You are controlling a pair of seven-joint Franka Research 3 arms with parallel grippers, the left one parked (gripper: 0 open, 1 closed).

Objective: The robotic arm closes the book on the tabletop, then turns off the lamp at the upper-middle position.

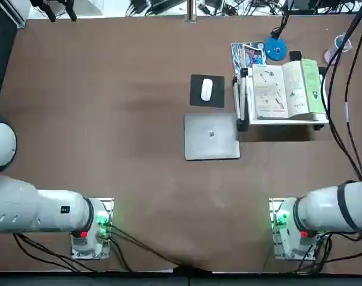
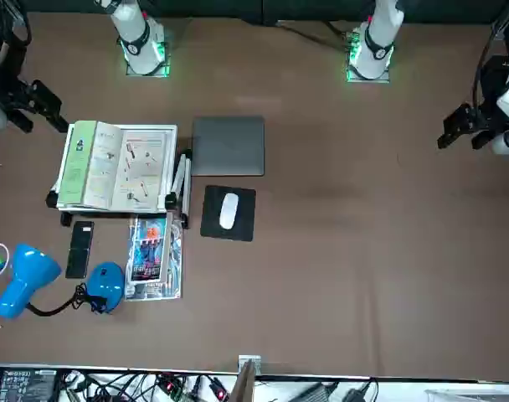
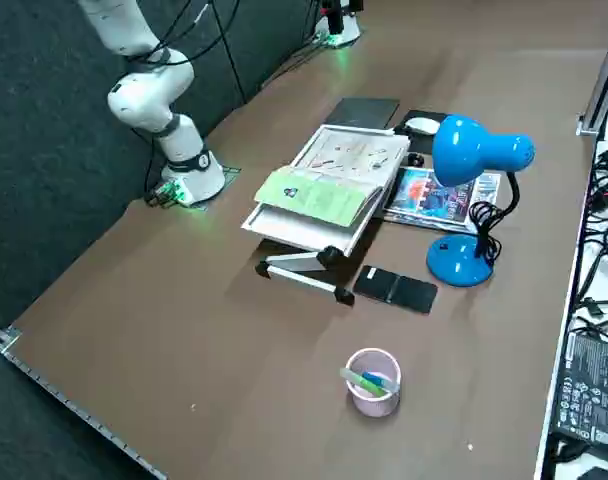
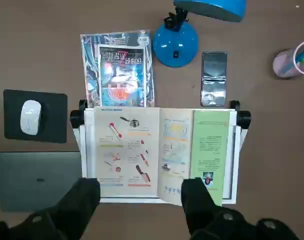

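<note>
The book (image 4: 157, 150) lies open on a black-and-white reading stand (image 4: 240, 120), white illustrated pages up and a green page at one side; it also shows in the top view (image 1: 286, 90). The lamp has a round blue base (image 4: 176, 45), a thin black stem and a blue head (image 3: 479, 148), and stands just behind the book beside a magazine. My right gripper (image 4: 142, 200) hovers high above the book's near edge, open, with nothing between its fingers (image 4: 77, 202). In the front view it shows as a black shape (image 2: 37, 105) at the picture's left edge, beside the book.
A blue-toned magazine (image 4: 119, 67) and a black phone (image 4: 214, 77) lie behind the stand. A white mouse (image 1: 206, 89) sits on a black pad, with a closed grey laptop (image 1: 211, 136) in front of it. A pink cup of pens (image 3: 373, 380) stands near the table's right edge.
</note>
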